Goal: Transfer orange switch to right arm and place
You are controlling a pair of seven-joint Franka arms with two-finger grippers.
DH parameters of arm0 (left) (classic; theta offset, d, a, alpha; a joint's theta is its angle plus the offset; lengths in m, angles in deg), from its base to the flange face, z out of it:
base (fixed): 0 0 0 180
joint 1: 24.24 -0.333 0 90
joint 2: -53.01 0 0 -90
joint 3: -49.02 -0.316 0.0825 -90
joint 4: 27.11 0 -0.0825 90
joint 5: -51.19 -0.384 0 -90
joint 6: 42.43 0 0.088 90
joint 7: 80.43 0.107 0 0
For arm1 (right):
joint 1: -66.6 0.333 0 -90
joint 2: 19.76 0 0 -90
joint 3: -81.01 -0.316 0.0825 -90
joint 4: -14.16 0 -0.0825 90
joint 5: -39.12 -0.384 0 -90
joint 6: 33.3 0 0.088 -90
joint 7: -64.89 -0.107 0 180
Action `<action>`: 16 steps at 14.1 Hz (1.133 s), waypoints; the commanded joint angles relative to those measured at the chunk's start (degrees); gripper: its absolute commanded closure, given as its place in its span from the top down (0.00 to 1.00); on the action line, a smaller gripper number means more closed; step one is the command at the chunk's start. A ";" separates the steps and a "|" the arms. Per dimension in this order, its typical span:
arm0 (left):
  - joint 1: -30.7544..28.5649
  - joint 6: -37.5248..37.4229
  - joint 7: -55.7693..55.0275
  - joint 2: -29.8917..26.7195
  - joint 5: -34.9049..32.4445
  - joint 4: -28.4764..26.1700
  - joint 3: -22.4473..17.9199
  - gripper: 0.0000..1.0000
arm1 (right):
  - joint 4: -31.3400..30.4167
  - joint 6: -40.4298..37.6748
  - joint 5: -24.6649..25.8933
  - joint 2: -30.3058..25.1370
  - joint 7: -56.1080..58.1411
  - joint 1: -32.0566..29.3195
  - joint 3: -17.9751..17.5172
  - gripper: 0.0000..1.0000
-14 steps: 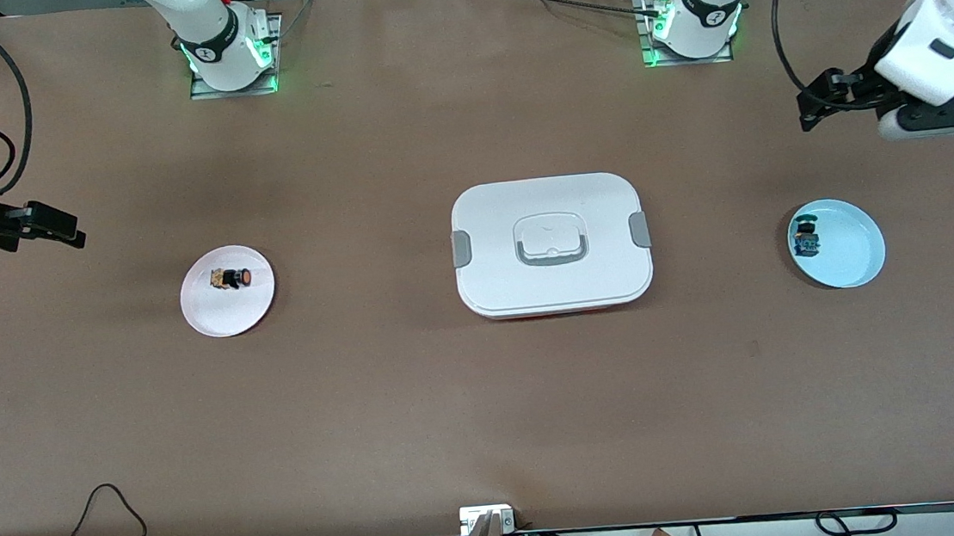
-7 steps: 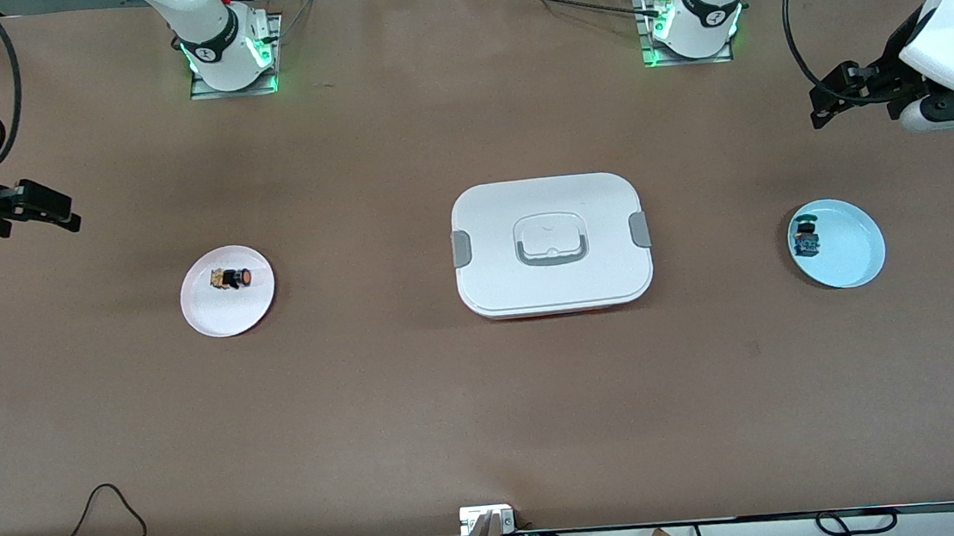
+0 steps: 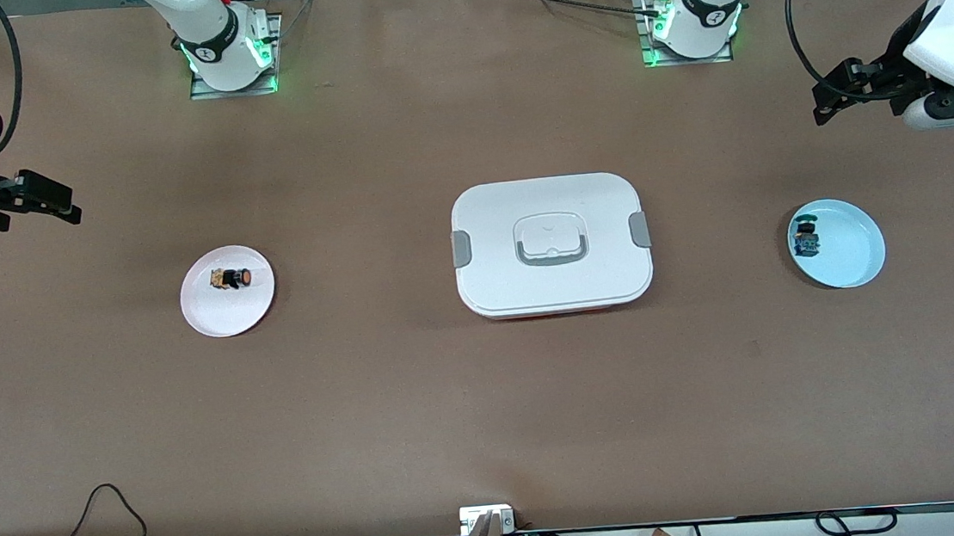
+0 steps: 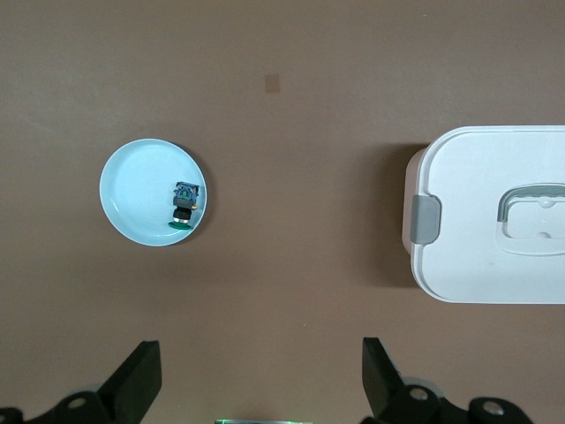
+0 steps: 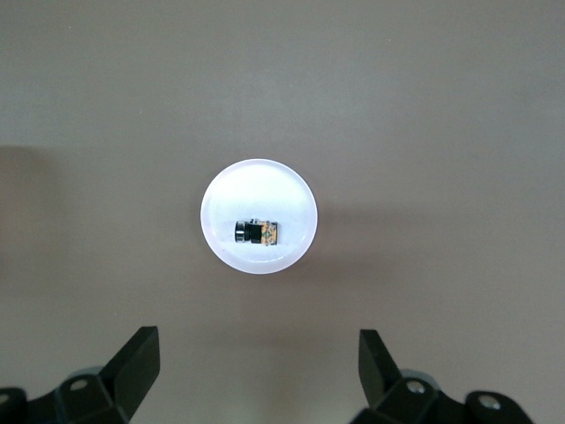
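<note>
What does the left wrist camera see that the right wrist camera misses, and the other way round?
Only the left wrist view shows the pale blue plate carrying the blue-and-green-topped switch, plus one end of the white lidded box with its grey latch. Only the right wrist view shows the white plate with the orange switch lying on it. Both share the brown table and, at the edge of the picture, that arm's own open tool, left tool and right tool, holding nothing.
</note>
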 commanded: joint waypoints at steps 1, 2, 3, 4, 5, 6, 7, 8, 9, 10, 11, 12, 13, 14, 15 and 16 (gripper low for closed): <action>-0.51 -0.85 0.79 0.41 1.27 0.32 -0.13 1.00 | 2.06 -3.13 0.65 0.11 0.14 0.10 -0.02 1.00; 0.89 -0.77 0.70 1.11 1.01 1.01 -0.39 1.00 | 2.06 -3.23 0.65 0.11 0.05 0.19 -0.11 1.00; 4.47 -0.77 0.70 1.03 0.83 1.36 -3.27 1.00 | 2.06 -3.23 0.74 0.11 0.05 0.19 -0.11 1.00; 6.59 -0.50 0.70 1.38 1.18 1.46 -7.21 1.00 | 2.06 -3.23 1.26 0.11 0.05 0.28 -0.19 1.00; 6.70 0.63 0.70 1.82 1.36 1.37 -7.68 1.00 | 2.06 -3.23 1.70 0.11 0.22 0.28 -0.19 1.00; 6.62 1.08 0.79 1.91 0.83 1.37 -7.52 1.00 | 2.06 -3.23 1.71 0.11 0.14 0.36 -0.19 1.00; 6.44 1.17 0.79 2.00 0.74 1.28 -7.51 1.00 | 2.06 -3.23 1.71 0.11 0.14 0.36 -0.28 1.00; 6.18 1.17 0.79 2.00 0.74 1.37 -7.51 1.00 | 2.06 -3.23 1.71 0.11 0.23 0.28 -0.28 1.00; 6.18 1.08 0.79 1.82 0.74 1.28 -7.51 1.00 | 1.98 -3.23 1.79 0.11 0.40 0.28 -0.20 1.00; 6.35 1.08 0.79 1.73 0.74 1.19 -7.43 1.00 | 1.97 -3.31 1.79 0.11 1.62 0.19 -0.19 1.00; 6.70 1.08 0.70 1.73 0.74 1.19 -7.43 1.00 | 1.97 -3.49 1.71 0.11 2.85 0.10 -0.19 1.00; 6.70 0.91 0.70 1.73 0.83 1.11 -7.43 1.00 | 1.97 -4.36 1.79 0.11 2.25 0.19 -0.19 1.00; 6.79 0.90 0.70 1.82 0.74 1.02 -7.43 1.00 | 1.97 -4.54 1.79 0.11 2.16 0.28 -0.11 1.00; 6.88 0.90 0.70 1.91 0.74 1.02 -7.43 1.00 | 1.97 -4.55 1.79 0.11 2.16 0.28 -0.19 1.00; 7.05 0.90 0.79 1.91 0.74 1.10 -7.34 1.00 | 1.97 -4.55 1.79 0.11 2.16 0.19 -0.19 1.00; 7.23 0.90 0.79 1.91 0.65 1.28 -6.90 1.00 | 1.97 -4.55 1.79 0.11 2.16 0.28 -0.19 1.00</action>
